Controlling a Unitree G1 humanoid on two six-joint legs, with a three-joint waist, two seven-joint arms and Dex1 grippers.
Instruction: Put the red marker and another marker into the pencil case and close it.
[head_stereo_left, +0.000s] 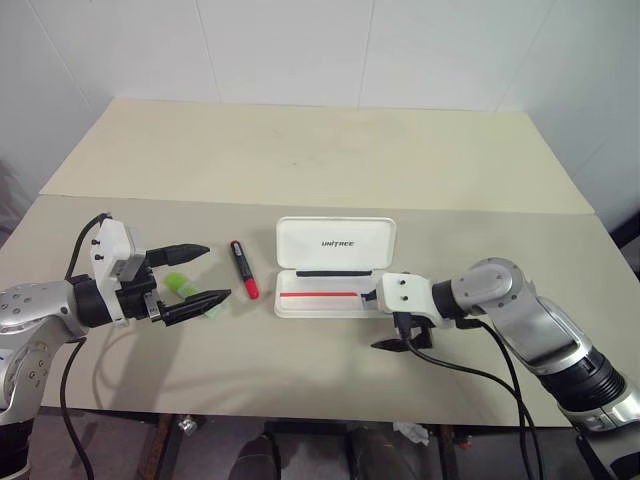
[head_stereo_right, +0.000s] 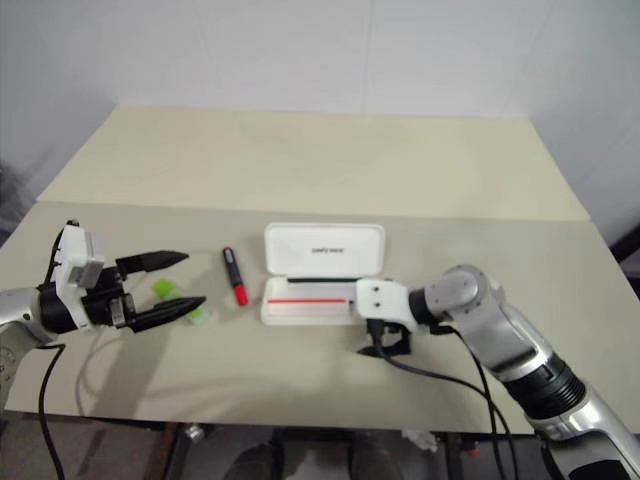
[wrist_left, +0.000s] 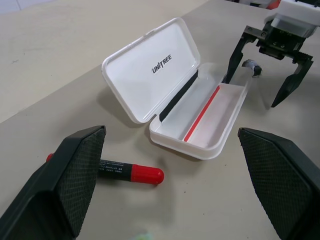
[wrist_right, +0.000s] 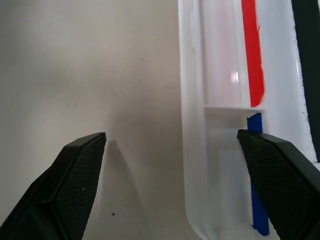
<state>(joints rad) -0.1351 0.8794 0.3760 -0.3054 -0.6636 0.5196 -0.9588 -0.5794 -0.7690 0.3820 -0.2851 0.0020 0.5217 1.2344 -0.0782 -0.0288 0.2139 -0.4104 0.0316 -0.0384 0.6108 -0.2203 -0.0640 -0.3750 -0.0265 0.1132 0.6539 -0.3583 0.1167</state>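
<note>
Two markers lie on our counter (head_stereo_left: 330, 160) toward its near edge: one red marker (head_stereo_left: 243, 269) and one light-green highlighter (head_stereo_left: 183, 288), neither inside the case. One white pencil case (head_stereo_left: 335, 268) sits open beside them, lid up. Our left claw (head_stereo_left: 197, 272) hovers spread around the highlighter; our right claw (head_stereo_left: 385, 320) stands apart at the case's end.

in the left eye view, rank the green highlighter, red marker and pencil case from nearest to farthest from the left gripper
1. green highlighter, between the open fingers of the left gripper
2. red marker, just beyond the fingertips, towards the case
3. pencil case, open, farthest, by the right gripper
</note>
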